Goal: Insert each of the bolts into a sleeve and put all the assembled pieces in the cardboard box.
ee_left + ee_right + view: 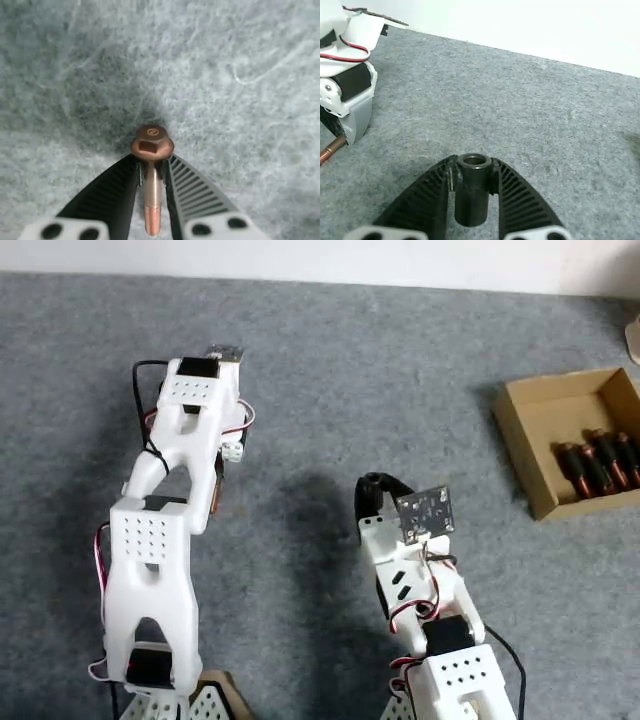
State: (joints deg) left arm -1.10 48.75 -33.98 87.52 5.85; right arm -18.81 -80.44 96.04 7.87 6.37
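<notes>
Beneath the left arm in the high view, the bolt [215, 497] is mostly hidden. Left gripper [152, 161] clamps it, head outward, shank across the fingers. Right gripper [472, 167] clamps the sleeve [472, 195] upright, bore up. Assembled pieces [598, 462] lie in the box [525, 440].

The worktop [400, 370] was grey and fuzzy like a carpet. A plain white wall [300, 255] stood along its far edge. The light was soft.
</notes>
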